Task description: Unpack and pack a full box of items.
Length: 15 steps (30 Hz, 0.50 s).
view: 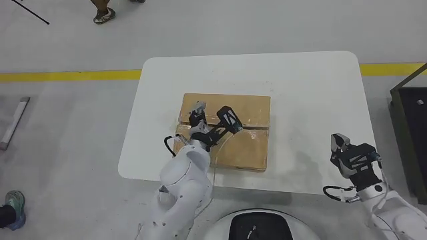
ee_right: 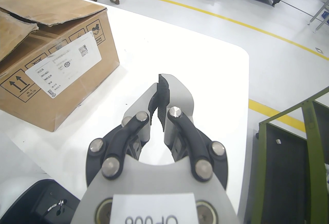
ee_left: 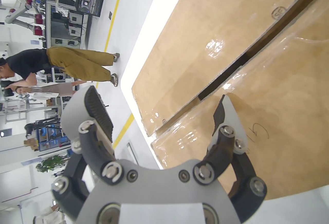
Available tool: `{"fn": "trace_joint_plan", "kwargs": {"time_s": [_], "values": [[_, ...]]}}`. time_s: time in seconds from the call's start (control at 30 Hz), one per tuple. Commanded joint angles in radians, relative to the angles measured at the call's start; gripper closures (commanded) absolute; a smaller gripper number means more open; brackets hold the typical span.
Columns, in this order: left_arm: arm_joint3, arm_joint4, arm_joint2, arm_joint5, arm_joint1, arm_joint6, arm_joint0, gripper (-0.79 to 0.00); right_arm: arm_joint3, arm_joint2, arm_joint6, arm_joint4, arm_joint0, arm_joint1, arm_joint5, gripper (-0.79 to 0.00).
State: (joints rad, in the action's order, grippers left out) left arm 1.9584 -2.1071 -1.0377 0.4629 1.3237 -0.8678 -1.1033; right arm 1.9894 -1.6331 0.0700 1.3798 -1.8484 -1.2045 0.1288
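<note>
Left end effector (ee_left: 156,94) wide open, empty, over the box (view: 247,110) seam (ee_left: 244,58): slip one fingertip (ee_left: 225,112) under the flap (ee_left: 288,96) edge, lift slowly.

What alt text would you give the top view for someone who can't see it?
A cardboard box, flaps down, sits on a white table, with the open left gripper above its top. The shut right gripper hangs over the table's near corner, apart from the box.

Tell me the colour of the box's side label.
White label with black print; right wrist view shows it best.
</note>
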Motion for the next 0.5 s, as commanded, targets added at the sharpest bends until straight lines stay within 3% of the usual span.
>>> {"fn": "trace_joint_plan", "kwargs": {"time_s": [0.0,0.37,0.4,0.43,0.47], "values": [[-0.022,-0.022,0.007,0.011,0.002,0.002,0.014,-0.785,0.000,0.000,0.001,-0.001,-0.001,0.000,-0.002,0.000],[-0.138,-0.129,0.063,0.030,0.016,0.047,0.086,-0.785,-0.005,-0.004,0.005,-0.005,-0.004,-0.003,-0.004,0.000],[-0.145,-0.133,0.067,0.022,0.018,0.053,0.089,-0.693,-0.006,-0.005,0.006,-0.006,-0.004,-0.003,-0.003,0.000],[-0.150,-0.136,0.071,0.014,0.020,0.059,0.091,-0.385,-0.007,-0.006,0.006,-0.007,-0.004,-0.003,-0.004,0.000],[-0.155,-0.143,0.078,0.013,0.022,0.063,0.093,-0.249,-0.008,-0.007,0.007,-0.007,-0.004,-0.003,-0.003,0.000]]}}
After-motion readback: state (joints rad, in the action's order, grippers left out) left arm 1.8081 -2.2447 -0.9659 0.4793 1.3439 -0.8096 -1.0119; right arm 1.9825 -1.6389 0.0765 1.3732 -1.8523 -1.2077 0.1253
